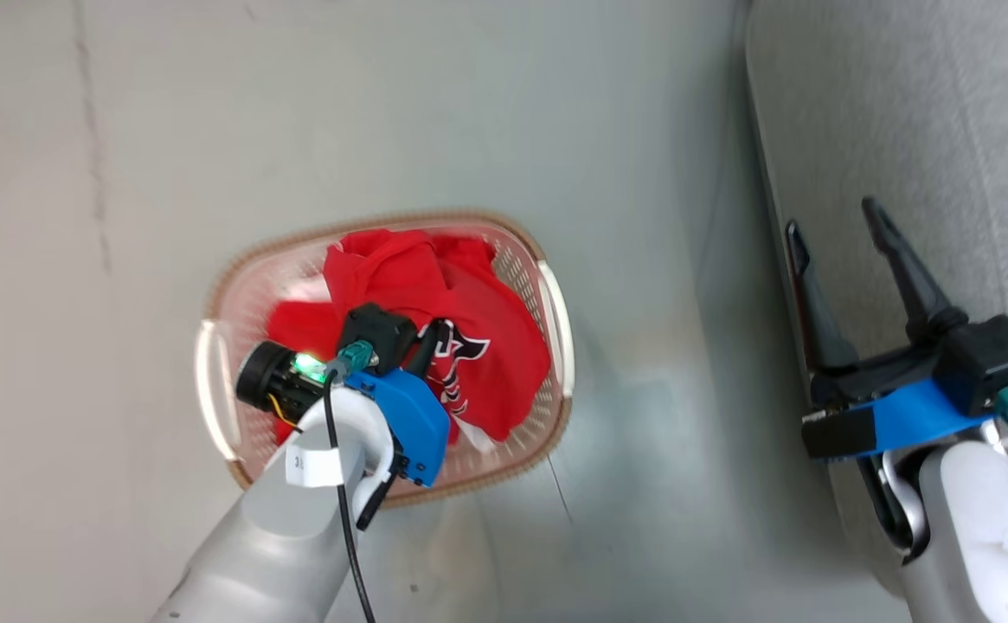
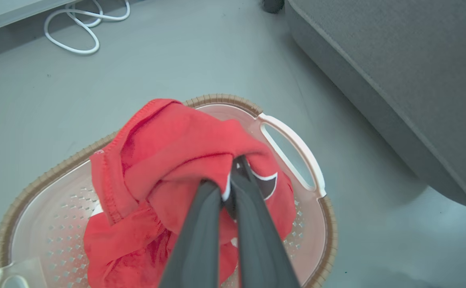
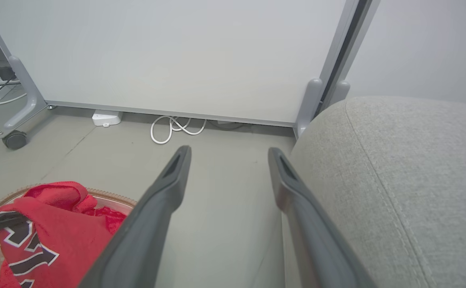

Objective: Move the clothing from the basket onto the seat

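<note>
One rounded-rectangular cream plastic basket [image 1: 516,264] with perforated walls, a ribbed brown rim and two white side handles, one [image 1: 555,316] at its 3 o'clock and one [image 1: 208,381] at its 9 o'clock, stands on the floor [image 1: 555,104]. It holds one heap of soft red clothing [image 1: 400,268]; part of the heap is a jersey with black-and-white lettering [image 1: 473,350], and how many garments make it up cannot be told. Two claws show. The left claw [image 2: 228,178] has its two long dark fingers pressed together, pinching a gathered fold of the red fabric above the middle of the basket, with a stitched hem draping away toward 9 o'clock in the left wrist view. The right claw [image 1: 832,223] is spread wide and empty, its fingers pointing to 12 o'clock in the head view, over the near edge of the seat. One large grey woven-fabric seat [image 1: 919,104] with a rounded corner and a piped seam stands at 3 o'clock of the basket, near it but apart. The floor is smooth, matt and pale grey. In the right wrist view, a flat pale grey partition panel [image 3: 177,56] stands beyond on feet with a dark castor [image 3: 15,140], with one looped white cable [image 3: 173,130] and one small white box [image 3: 106,118] along its base.
</note>
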Robot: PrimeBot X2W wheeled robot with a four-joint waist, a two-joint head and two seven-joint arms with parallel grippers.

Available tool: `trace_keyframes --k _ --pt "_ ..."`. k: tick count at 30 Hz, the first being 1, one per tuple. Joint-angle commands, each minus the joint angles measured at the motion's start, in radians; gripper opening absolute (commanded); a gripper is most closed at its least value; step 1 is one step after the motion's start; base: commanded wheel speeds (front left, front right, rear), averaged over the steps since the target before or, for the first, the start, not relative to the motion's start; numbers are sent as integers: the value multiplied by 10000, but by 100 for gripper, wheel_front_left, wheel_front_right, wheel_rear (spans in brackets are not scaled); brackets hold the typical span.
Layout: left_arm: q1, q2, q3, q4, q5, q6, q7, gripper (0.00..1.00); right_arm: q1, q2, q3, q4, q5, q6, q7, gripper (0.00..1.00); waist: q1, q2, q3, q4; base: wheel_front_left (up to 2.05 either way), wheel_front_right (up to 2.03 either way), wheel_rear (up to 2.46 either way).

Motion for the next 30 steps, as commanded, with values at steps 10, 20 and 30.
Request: trace_keyframes --k 10,20,30 --pt "516 -11 -131 -1391 -752 112 -232 0 1304 93 17 477 -29 1 -35 100 1 -1 -3095 806 0 0 0" --pt "665 22 484 -3335 80 246 -235 0 2242 238 -6 757 -72 1 -35 100 1 -1 -4575 876 0 0 0" --pt "569 12 448 -4145 463 104 -236 0 2936 432 38 883 -130 1 -35 100 1 -1 -5681 853 0 0 0"
